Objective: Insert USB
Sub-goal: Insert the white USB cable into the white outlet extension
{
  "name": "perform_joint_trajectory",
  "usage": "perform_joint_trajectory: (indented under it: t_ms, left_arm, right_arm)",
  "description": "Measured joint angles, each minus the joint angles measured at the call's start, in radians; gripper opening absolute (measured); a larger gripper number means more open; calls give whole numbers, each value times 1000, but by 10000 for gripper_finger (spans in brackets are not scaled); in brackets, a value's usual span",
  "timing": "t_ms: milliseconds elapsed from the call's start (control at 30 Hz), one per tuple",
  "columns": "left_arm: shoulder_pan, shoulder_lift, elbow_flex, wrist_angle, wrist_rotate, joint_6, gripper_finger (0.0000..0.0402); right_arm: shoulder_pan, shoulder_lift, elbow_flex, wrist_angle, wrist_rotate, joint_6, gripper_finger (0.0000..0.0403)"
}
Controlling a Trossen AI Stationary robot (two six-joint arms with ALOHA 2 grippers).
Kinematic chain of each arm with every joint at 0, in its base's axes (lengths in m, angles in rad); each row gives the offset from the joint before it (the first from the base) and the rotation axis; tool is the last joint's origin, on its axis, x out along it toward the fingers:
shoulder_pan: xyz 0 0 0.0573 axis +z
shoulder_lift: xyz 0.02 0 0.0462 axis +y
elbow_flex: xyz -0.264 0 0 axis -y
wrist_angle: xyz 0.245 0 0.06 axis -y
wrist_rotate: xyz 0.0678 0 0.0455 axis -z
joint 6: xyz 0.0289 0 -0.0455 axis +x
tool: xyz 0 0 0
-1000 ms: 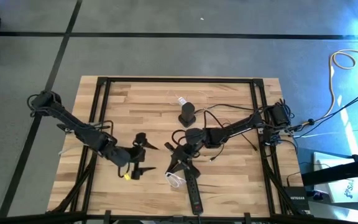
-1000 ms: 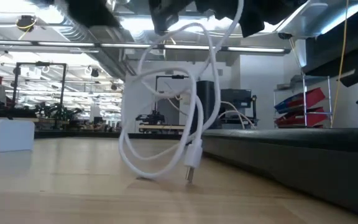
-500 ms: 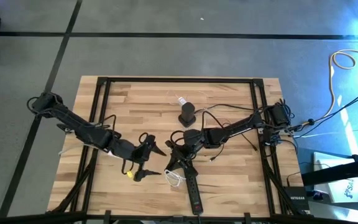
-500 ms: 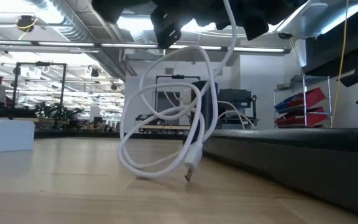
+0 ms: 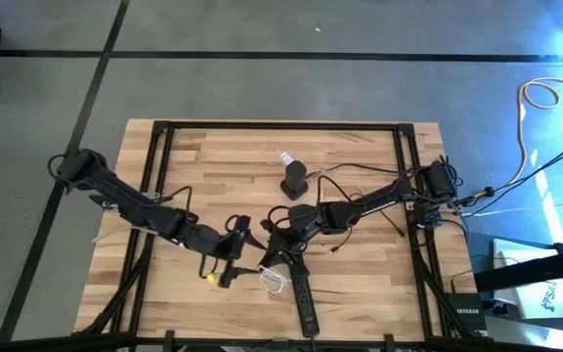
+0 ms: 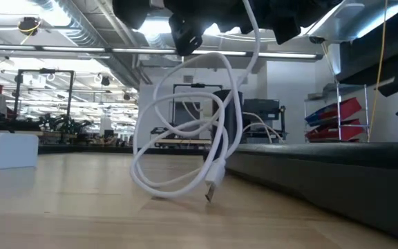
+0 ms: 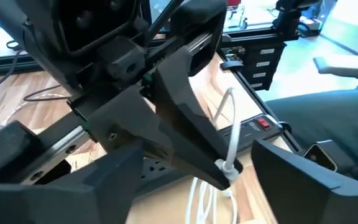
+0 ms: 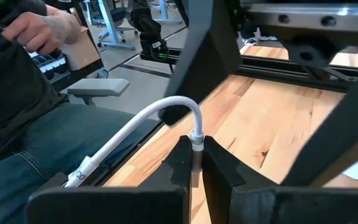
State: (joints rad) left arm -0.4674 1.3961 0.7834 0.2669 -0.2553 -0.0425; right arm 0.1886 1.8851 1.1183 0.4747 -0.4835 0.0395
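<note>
Right gripper (image 5: 280, 251) clamped on white cable (image 6: 185, 131), lower centre of frame, above power strip (image 5: 305, 305); left gripper (image 5: 235, 256) apart beside it; risk: dangling plug (image 6: 213, 181) swings, grab misses

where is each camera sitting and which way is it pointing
High view: overhead, straight down on the pale wooden table, both dark arms.
Low view: table height, level, facing the coiled white USB cable; hands at top.
Left wrist view: on the left arm, facing the right hand pinching the cable.
Right wrist view: on the right arm, past its shut fingers, toward a seated person.
All four views share the cable.
</note>
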Motion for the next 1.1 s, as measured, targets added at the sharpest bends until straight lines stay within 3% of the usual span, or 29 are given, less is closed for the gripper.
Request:
perform_joint_trajectory:
  t_ms: [333,700,933,1100]
  left_arm:
    - [0,0,0,4,33,34,104]
    - [0,-2,0,17,97,85,7]
    - [0,-2,-1,10,89,39,1]
    - [-3,-2,-1,12,-17,-41,1]
  right_arm:
    - [0,0,0,0,1,-2,1]
    - [0,0,1,-25,14,-31,9]
    - [2,0,1,-50,146,-90,96]
    - [0,-14,1,-146,387,-207,188]
